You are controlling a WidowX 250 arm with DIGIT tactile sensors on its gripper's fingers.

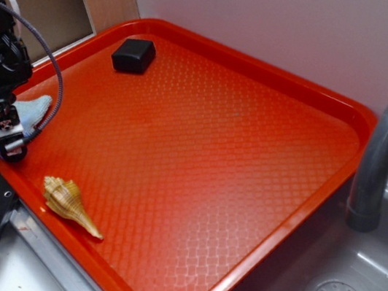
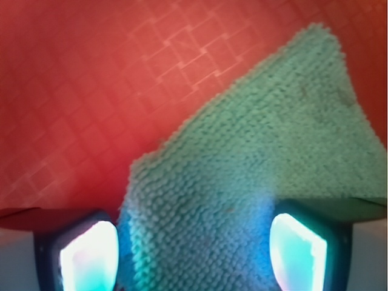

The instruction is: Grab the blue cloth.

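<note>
Your gripper (image 2: 194, 254) sits over the blue cloth (image 2: 254, 163).
Wrist view shows fingers (image 2: 91, 257) spread, straddling it; outside, you also see shell (image 1: 70, 203) and tray (image 1: 200, 154).

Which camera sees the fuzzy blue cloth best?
The wrist view. There the blue cloth fills much of the picture, so you see its fuzzy loops and pointed corner, with the open gripper straddling it. In the exterior view the cloth is small at the tray's left edge, partly hidden behind the arm.
</note>
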